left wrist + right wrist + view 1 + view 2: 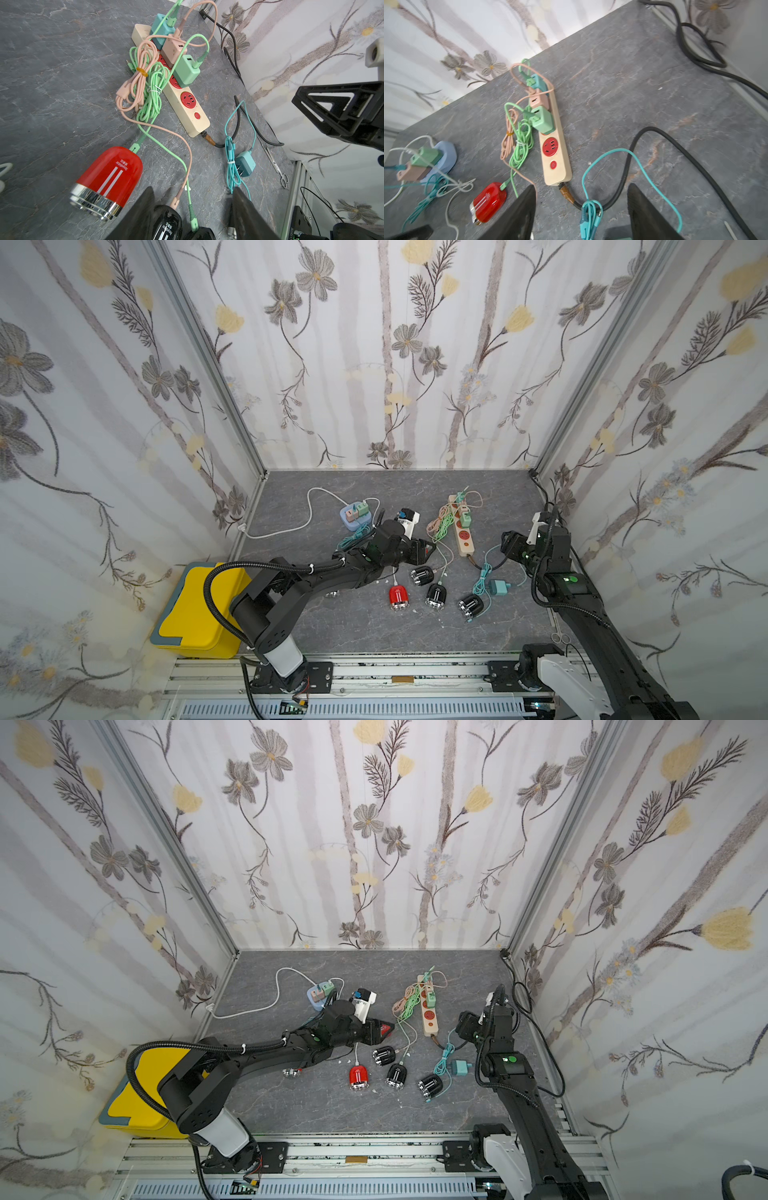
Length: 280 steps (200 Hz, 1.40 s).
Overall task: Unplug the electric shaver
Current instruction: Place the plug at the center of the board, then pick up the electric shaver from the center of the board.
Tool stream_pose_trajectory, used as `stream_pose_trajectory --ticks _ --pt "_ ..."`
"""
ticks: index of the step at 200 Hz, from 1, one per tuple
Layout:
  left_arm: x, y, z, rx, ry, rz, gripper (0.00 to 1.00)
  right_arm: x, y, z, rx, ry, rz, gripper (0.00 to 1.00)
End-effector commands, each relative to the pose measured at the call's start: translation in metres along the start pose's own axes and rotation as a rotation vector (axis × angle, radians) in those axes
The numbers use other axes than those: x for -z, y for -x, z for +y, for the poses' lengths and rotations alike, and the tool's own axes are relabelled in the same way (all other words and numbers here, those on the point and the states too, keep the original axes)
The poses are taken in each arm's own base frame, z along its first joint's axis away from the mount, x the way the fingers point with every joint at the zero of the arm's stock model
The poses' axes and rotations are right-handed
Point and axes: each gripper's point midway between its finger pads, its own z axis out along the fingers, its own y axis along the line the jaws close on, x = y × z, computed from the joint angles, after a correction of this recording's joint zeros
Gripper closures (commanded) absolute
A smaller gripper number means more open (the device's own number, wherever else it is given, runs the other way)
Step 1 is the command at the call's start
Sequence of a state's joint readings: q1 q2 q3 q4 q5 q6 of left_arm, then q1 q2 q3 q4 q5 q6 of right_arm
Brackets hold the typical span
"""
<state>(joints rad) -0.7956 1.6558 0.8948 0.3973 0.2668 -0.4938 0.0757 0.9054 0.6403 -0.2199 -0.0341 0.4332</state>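
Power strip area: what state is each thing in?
power strip, three adapters plugged in, end socket free
loose teal adapter, unplugged, prongs bare
red shaver, green cable plugged in
left gripper, open, empty
right gripper, open, empty

We find bare bench [511, 497] right of power strip [464, 531] and along front edge. Coiled cables [441, 524] crowd strip's left; shavers [436, 596] and teal adapter [498, 587] clutter middle.

Cream power strip [556, 160] on a grey tabletop [633, 93], past the right gripper's [581, 185] parted fingers [517, 218].
Three chargers [543, 121] sit in its far sockets; a red shaver [489, 201] lies near its switch end; a teal cable [589, 209] crosses its black cord [629, 158].
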Motion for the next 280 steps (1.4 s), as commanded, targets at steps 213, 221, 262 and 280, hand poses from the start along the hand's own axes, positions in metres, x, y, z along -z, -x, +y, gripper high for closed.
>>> stream_pose_trajectory --ticks 213,221,262,280 --pt "-0.037 -0.142 -0.013 -0.138 0.461 0.489 0.29 -0.046 -0.109 0.062 0.058 0.248 0.317 0.63" --pt "-0.037 -0.143 -0.012 -0.148 0.483 0.493 0.29 -0.046 -0.109 0.061 0.057 0.248 0.313 0.63" --pt "-0.037 -0.149 -0.006 -0.182 0.557 0.533 0.28 -0.044 -0.110 0.059 0.058 0.245 0.312 0.62" --pt "-0.035 -0.152 -0.003 -0.183 0.569 0.549 0.27 -0.044 -0.110 0.059 0.057 0.248 0.315 0.62"
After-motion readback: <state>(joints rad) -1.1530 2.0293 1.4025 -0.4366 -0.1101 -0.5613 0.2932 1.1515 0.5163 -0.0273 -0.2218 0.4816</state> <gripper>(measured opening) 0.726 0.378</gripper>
